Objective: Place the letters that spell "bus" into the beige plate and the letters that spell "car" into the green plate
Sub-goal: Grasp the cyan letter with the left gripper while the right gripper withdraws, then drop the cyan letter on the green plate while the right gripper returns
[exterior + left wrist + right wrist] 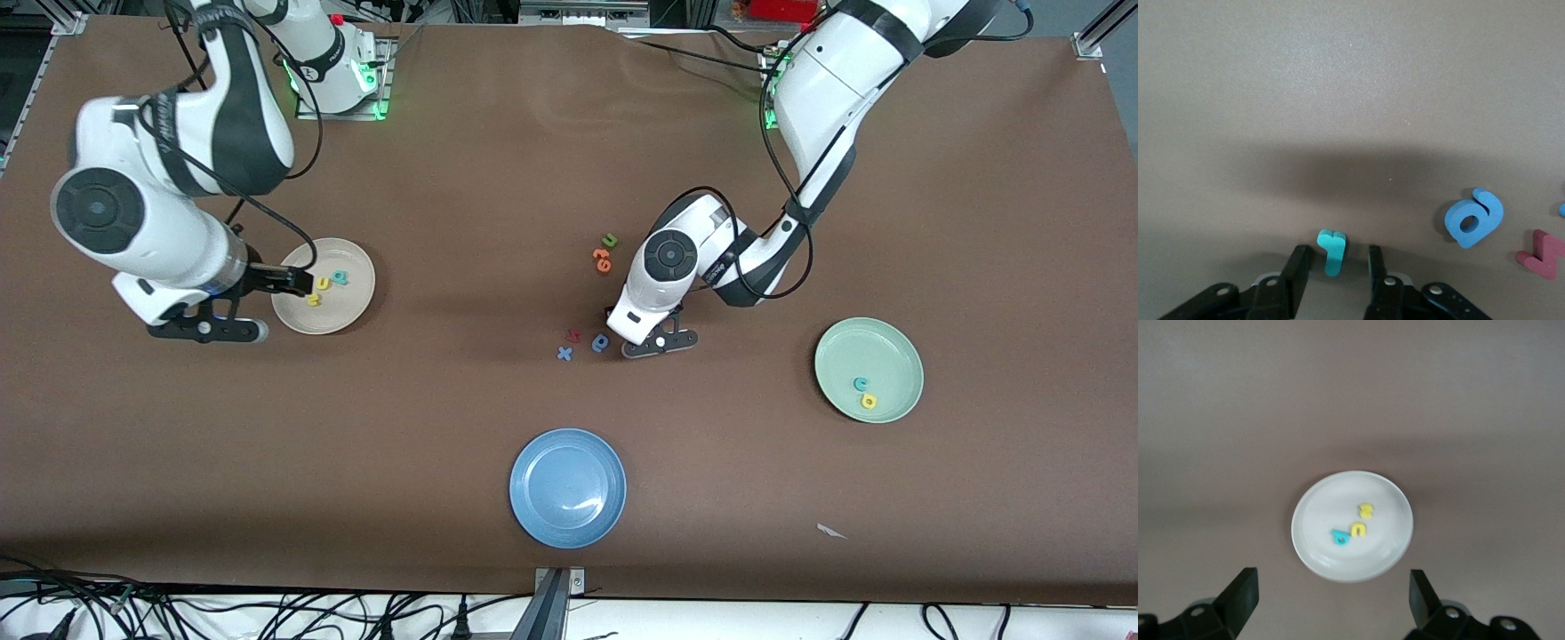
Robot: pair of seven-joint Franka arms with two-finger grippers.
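- The beige plate (354, 311) lies on the brown tabletop (498, 160) toward the right arm's end. In it are the teal-blue "b" (339, 278), the yellow "u" (324, 284) and the yellow "s" (313, 300), close together.
- The right gripper (1331, 593) hangs over the edge of the beige plate. Its fingers (1241, 593) are spread wide and hold nothing; in the right wrist view the whole plate with its three letters shows between them.
- The green plate (889, 347) lies toward the left arm's end of the tabletop. In it are the teal "c" (861, 384) and the yellow "a" (869, 401), touching or almost touching.
- The thin teal "r" (1332, 251) lies flat on the tabletop near the middle, outside both plates.
- The left gripper (1336, 273) is low over the tabletop at the "r". Its fingers (1298, 270) stand one on each side of the letter's stem, with a small gap on both sides, so they are not yet clenched on it.
- Just beside the left gripper, toward the right arm's end, lie a darker blue round letter (600, 342), a red letter (573, 335) and a blue "x" (564, 354).
- Farther from the front camera lie an orange piece (602, 259) and a green "u" (610, 240).
- A blue plate (533, 462) lies nearest to the front camera, with nothing in it.
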